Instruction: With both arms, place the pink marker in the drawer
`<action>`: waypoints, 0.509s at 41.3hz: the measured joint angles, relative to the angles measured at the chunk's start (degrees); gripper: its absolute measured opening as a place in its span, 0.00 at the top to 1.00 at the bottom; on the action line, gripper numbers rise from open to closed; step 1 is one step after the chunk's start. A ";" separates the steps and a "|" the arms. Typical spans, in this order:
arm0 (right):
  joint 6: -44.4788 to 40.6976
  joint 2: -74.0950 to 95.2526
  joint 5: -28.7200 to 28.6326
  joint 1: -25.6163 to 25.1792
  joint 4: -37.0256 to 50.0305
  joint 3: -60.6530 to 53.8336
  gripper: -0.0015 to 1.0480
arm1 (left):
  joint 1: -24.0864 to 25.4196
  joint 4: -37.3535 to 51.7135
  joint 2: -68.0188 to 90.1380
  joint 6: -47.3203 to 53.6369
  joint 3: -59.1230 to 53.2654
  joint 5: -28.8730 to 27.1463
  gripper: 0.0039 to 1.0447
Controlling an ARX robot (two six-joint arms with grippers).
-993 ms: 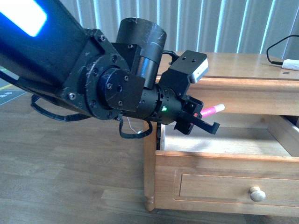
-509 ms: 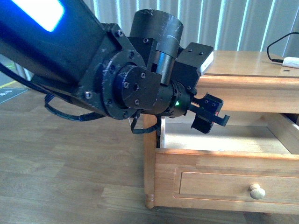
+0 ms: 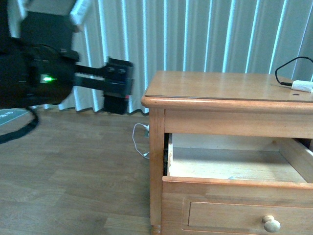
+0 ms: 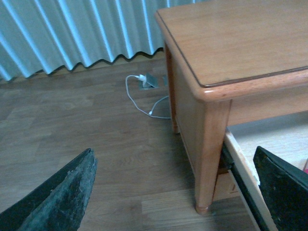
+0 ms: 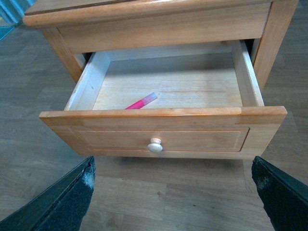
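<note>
Your short, bright-pink marker with a white end (image 5: 142, 101) lies inside the open honey-brown wooden drawer (image 5: 163, 112), so placing looks done. The left tool (image 3: 119, 84) hangs open and empty, left of the cabinet (image 3: 220, 88). The right tool (image 5: 172, 161) gapes near the pale knob (image 5: 155, 145), probably for closing.

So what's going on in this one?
The pink marker lies inside the open top drawer of the wooden cabinet. The left claw hangs open and empty, off to the left of the cabinet in the front view. The right claw, also open, faces the drawer front and its knob. The drawer is not yet pushed shut.
</note>
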 joint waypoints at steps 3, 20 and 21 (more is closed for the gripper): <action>0.00 0.00 0.00 0.00 0.00 0.00 0.09 | 2.34 -0.44 -7.82 -1.09 -6.05 -0.61 0.06; 0.00 0.00 0.00 0.00 0.00 0.00 0.09 | 6.51 -9.49 -36.20 -7.04 -26.75 -5.81 0.06; 0.00 0.00 0.00 0.00 0.00 0.00 0.09 | 6.51 -9.49 -36.20 -7.06 -26.77 -5.81 0.06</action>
